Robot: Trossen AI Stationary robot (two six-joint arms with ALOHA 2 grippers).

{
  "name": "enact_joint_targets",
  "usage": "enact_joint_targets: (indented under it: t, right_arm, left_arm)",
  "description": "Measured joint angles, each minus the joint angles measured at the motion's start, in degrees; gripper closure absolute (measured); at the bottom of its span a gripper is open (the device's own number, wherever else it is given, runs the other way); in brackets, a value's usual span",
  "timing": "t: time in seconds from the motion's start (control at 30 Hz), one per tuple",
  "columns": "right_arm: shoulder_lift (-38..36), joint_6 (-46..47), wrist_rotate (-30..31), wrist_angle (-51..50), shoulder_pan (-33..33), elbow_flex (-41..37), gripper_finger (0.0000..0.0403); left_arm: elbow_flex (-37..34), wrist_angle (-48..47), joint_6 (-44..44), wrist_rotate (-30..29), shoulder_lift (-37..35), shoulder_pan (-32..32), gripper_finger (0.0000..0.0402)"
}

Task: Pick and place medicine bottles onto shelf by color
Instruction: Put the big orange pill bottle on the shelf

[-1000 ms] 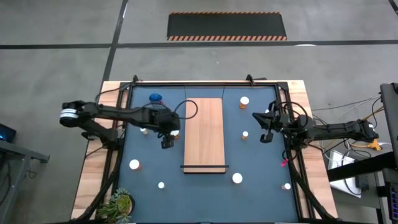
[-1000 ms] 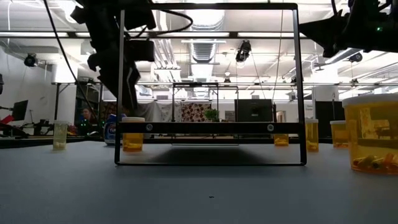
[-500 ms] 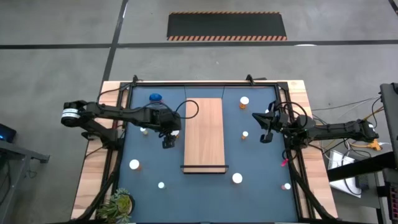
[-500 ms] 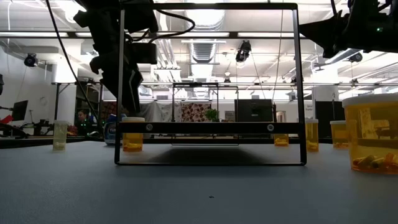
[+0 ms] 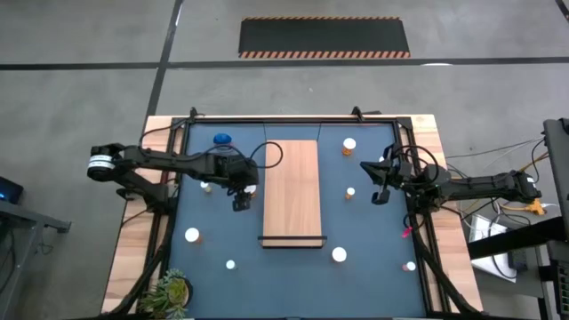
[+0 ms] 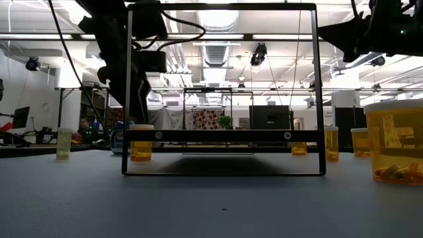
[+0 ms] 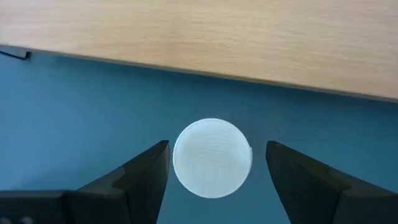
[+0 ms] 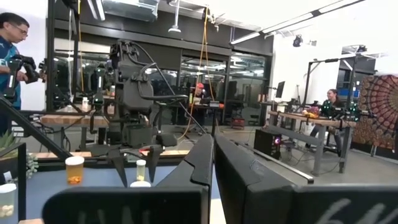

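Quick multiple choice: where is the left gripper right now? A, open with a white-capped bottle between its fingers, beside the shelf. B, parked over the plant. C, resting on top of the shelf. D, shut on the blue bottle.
A: the left wrist view shows the left gripper open, its fingers on either side of a white-capped bottle standing on the blue mat beside the shelf.

The shelf (image 5: 292, 191) is pale wood with a smooth, matt grain, edged by a thin dark strip at 1 short end. The table (image 5: 284, 267) wears a matt blue-grey covering, bordered by light bare wood. An orange bottle (image 6: 141, 150) looks like translucent amber plastic; its cap (image 7: 212, 158) is matt white with a faintly textured top. The left gripper (image 7: 214, 171) has 2 dull black plastic-looking fingers (image 7: 140, 177).
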Motion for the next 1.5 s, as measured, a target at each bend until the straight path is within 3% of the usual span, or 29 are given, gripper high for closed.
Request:
enact_joint_targets:
  t: [0.5,1.07,1.27,1.5]
  right_arm:
    - [-0.02,0.6,0.0,-0.82,0.01,-0.02,0.0394]
    - [-0.02,0.61,0.02,-0.73,0.01,-0.02,0.0394]
    - [-0.01,1.61,0.02,-0.75,0.0,-0.02,0.0394]
    - [0.0,2.06,0.02,-0.93,0.0,-0.02,0.0394]
  left_arm:
    - [-1.91,2.46,-0.3,0.85,0.0,0.21,0.0154]
    - [-3.85,3.25,-0.33,0.74,-0.17,0.24,0.021]
    - [0.01,-0.8,-0.4,0.8,-0.07,0.24,0.0211]
    - [9.57,-10.01,0.84,-2.65,-0.07,0.29,0.0212]
